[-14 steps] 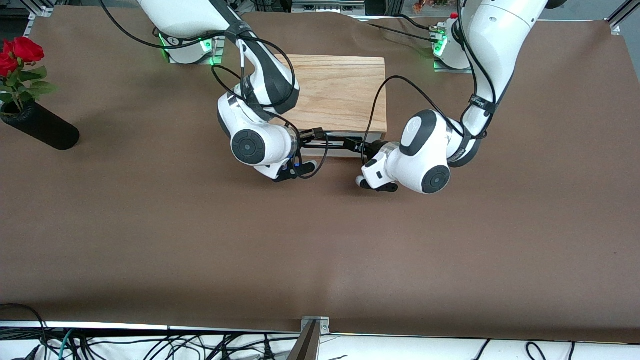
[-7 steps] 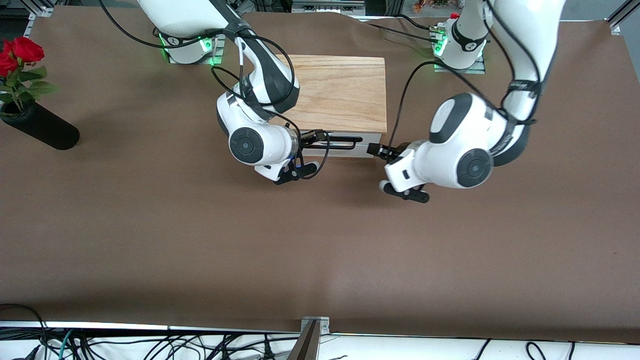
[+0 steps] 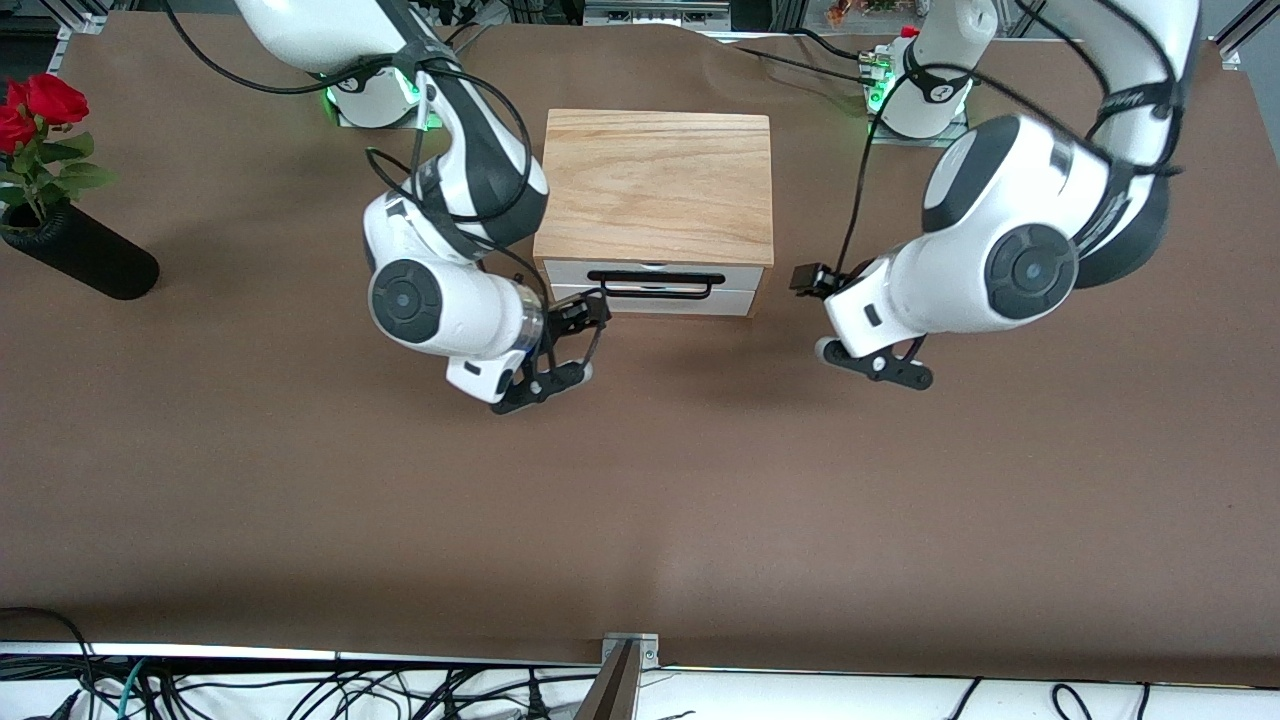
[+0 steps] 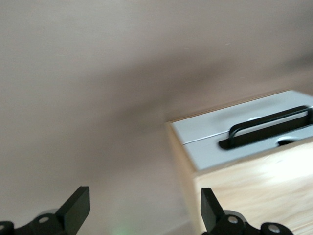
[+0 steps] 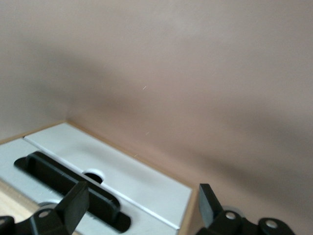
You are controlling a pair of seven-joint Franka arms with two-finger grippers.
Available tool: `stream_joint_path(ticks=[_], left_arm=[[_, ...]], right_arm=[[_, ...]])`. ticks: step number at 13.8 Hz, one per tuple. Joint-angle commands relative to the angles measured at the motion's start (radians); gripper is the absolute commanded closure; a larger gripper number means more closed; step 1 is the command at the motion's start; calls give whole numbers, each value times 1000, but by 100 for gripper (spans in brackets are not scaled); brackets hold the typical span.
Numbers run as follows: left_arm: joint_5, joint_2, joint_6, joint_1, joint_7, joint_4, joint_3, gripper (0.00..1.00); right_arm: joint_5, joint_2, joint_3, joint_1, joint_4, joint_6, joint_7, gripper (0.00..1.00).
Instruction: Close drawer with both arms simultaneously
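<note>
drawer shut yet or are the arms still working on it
Done: the drawer sits flush in its wooden box, white front level with the panel below. In hand: nothing; the left gripper and right gripper are open, off the handle, each beside a box corner. Left: nothing visible.

Brown table covering spans the frame, smooth w/ a faint crease near the middle. On the right arm's side: black cylindrical vase, lying tilted, w/ red roses and green leaves at its mouth. Along the nearest edge, white strip w/ tangled black cables and a small metal bracket.
</note>
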Motion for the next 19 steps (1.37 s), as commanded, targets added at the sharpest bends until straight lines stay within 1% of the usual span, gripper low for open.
stream_joint_path(ticks=[1,2,3,4,5,7,8,9,10,11,13,15,16,18,19], left_arm=[[117,-74,-84,-10,-9,59,4,0],[165,-100,-83,-4,-9,50,4,0],[199,-132,-81,2,-9,19,7,0],[211,-174,-80,16,-12,-31,18,0],[211,-236,-55,49,-10,-111,21,0],[214,-368,58,94,-9,-261,24,0],[210,-413,72,111,2,-322,50,0],[178,-450,86,110,-1,-370,107,0],[124,-461,113,105,5,-387,136,0],[115,-458,139,103,7,-384,145,0],[116,-456,178,107,7,-386,150,0],[115,-458,173,99,4,-381,168,0],[113,-467,163,99,-9,-380,164,0],[113,-478,121,97,-1,-360,146,0],[109,-475,54,97,3,-334,142,0]], right_arm=[[-54,3,-52,4,32,-11,-15,0],[-73,3,-77,4,41,-11,-15,0],[-93,1,-103,6,62,-11,-15,0],[-114,3,-125,6,84,-11,-15,0],[-125,1,-151,4,104,-11,-15,0],[-122,1,-230,3,121,-18,-23,0],[-120,-3,-256,-5,121,-21,-18,0],[-127,-34,-272,-19,116,-23,-12,0],[-128,-46,-275,-44,115,-32,-10,0],[-133,-80,-274,-83,106,-49,-7,0],[-153,-158,-270,-158,51,-48,-12,0],[-215,-230,-251,-210,11,-49,-17,0],[-258,-261,-217,-239,7,-54,-17,0],[-379,-327,-116,-307,-23,-67,-17,0],[-439,-356,-73,-333,-49,-67,-18,0]])
